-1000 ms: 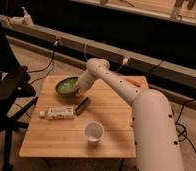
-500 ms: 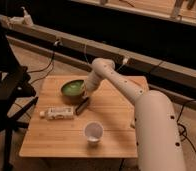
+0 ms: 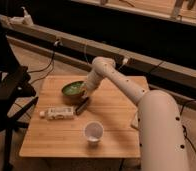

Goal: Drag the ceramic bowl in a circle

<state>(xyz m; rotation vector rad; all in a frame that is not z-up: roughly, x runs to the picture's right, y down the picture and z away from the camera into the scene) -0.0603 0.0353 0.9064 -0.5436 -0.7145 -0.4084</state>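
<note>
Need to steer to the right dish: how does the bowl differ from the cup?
The bowl is green, wide and shallow; the cup is white, narrower and taller. The bowl sits at the table's far side with the gripper at its rim; the cup stands alone near the front edge. Both are upright, open-topped.

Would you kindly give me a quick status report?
Gripper at green bowl's right rim. Bowl at table's back left. Dark bar, bottle just in front; white cup nearer.
</note>
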